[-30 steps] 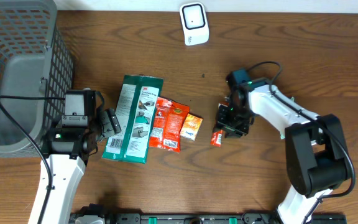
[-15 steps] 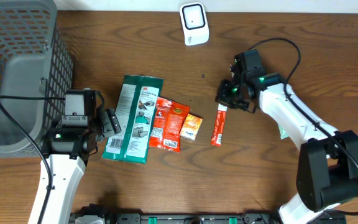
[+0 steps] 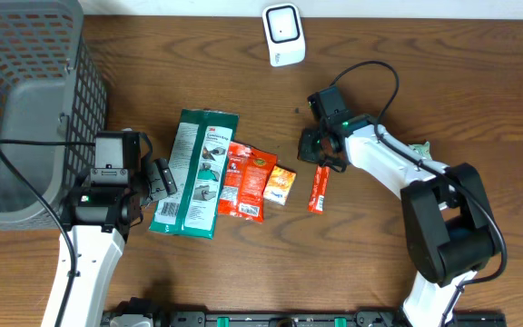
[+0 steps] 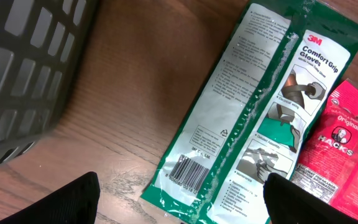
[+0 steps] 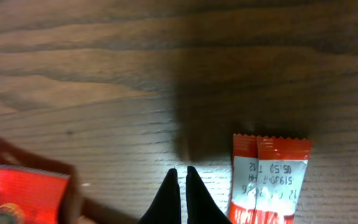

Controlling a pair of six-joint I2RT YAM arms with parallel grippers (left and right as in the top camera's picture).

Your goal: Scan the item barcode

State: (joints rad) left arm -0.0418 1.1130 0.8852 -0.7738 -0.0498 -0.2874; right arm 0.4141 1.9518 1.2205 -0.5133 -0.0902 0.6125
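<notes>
After it swung left, the right pincer [image 5: 179, 182] sits together beside the red sachet [image 5: 270, 183].

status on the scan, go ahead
Left tool open, beside glove pack. Right tool shut, empty, red stick lying loose beside it. Scanner unobstructed at far edge.

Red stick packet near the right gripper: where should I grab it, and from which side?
I'd pinch the red stick packet across its narrow width near the crimped end, coming straight down from above. It lies flat on the table, so only its long edges offer a bite, and that end is nearest the right gripper, whose jaws are shut and must open first.
</notes>
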